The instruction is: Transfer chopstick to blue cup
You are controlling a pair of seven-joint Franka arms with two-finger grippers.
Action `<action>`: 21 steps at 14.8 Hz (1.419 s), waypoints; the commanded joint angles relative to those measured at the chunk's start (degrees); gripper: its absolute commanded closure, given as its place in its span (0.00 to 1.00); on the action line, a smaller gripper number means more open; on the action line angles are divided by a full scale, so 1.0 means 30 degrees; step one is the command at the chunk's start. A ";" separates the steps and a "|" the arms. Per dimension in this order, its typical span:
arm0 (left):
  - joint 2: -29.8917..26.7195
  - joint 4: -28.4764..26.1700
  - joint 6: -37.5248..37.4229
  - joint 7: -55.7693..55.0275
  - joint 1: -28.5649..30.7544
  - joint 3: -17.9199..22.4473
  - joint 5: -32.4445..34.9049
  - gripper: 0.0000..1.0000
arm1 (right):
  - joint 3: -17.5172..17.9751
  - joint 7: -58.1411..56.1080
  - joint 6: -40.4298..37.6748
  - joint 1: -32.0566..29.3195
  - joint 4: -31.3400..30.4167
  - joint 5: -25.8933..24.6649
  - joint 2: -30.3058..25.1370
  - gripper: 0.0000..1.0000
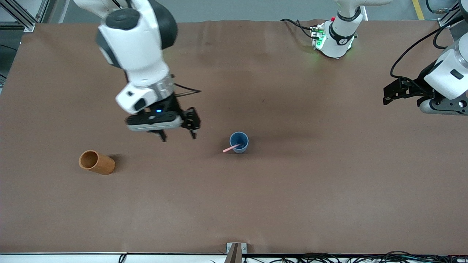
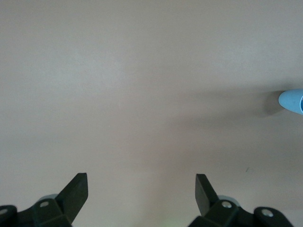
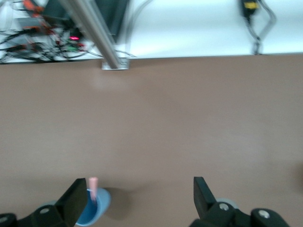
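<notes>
The right gripper (image 1: 178,136) hangs wide open over the brown table (image 1: 292,201), holding nothing. The thin pink chopstick (image 1: 231,148) stands tilted in the small blue cup (image 1: 239,142), its end poking over the rim. The left gripper (image 2: 142,194) (waiting at its own end) is open and empty too. Only the front view shows the orange-brown wooden cup (image 1: 97,162), standing upright. The left wrist view cuts off most of the blue cup.
</notes>
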 commanded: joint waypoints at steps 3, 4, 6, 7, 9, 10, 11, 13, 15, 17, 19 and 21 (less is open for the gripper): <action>-0.0092 -0.0026 0.0217 0.0106 -0.0020 -0.0010 0.0277 0.00 | -0.5045 -0.5397 -0.4393 -0.0113 -0.0434 0.3241 -0.2881 0.00; -0.0092 -0.0026 0.0217 0.0106 -0.0019 -0.0010 0.0306 0.00 | -0.5749 -0.5751 -0.5563 -0.0113 -0.0463 0.3243 -0.3263 0.00; -0.0063 0.0003 0.0217 0.0106 -0.0019 0.0019 0.0306 0.00 | -0.6543 -0.6220 -0.7121 -0.0171 -0.0463 0.3243 -0.4083 0.00; -0.0034 -0.0026 0.0275 0.0048 -0.0048 -0.0010 0.0277 0.00 | -0.6808 -0.7065 -0.8056 -0.0287 -0.0521 0.3272 -0.4435 0.00; -0.0034 0.0003 0.0275 0.0047 -0.0019 -0.0039 0.0189 0.00 | -0.7161 -0.9172 -0.9553 -0.0871 -0.0522 0.3359 -0.5051 0.00; -0.0034 -0.0026 0.0449 0.0076 -0.0019 -0.0040 0.0218 0.00 | -0.7220 -0.9588 -1.0169 -0.1107 -0.0522 0.3737 -0.5373 0.00; -0.0034 -0.0026 0.0770 0.0077 -0.0077 -0.0011 0.0276 0.00 | -0.7366 -0.9651 -1.0610 -0.1283 -0.0580 0.4060 -0.5753 0.00; -0.0034 -0.0026 0.0920 0.0047 -0.0078 -0.0010 0.0306 0.00 | -0.7660 -0.9886 -1.1372 -0.1402 -0.0785 0.4151 -0.6370 0.00; -0.0034 -0.0026 0.0920 0.0018 -0.0078 -0.0010 0.0306 0.00 | -0.7748 -1.0060 -1.1844 -0.1723 -0.0844 0.4151 -0.6431 0.00; -0.0005 -0.0026 0.0920 -0.0157 -0.0049 -0.0010 0.0277 0.00 | -0.7748 -1.1661 -1.1728 -0.2044 -0.0757 0.4238 -0.6198 0.00; -0.0005 0.0003 0.0920 -0.0129 -0.0078 -0.0010 0.0277 0.00 | -0.7981 -1.4240 -1.1670 -0.2426 -0.0290 0.4737 -0.5993 0.00; 0.0053 0.0119 0.0891 -0.0099 -0.0166 -0.0010 0.0248 0.00 | -0.8419 -1.4369 -1.1640 -0.2428 0.0267 0.4737 -0.5728 0.00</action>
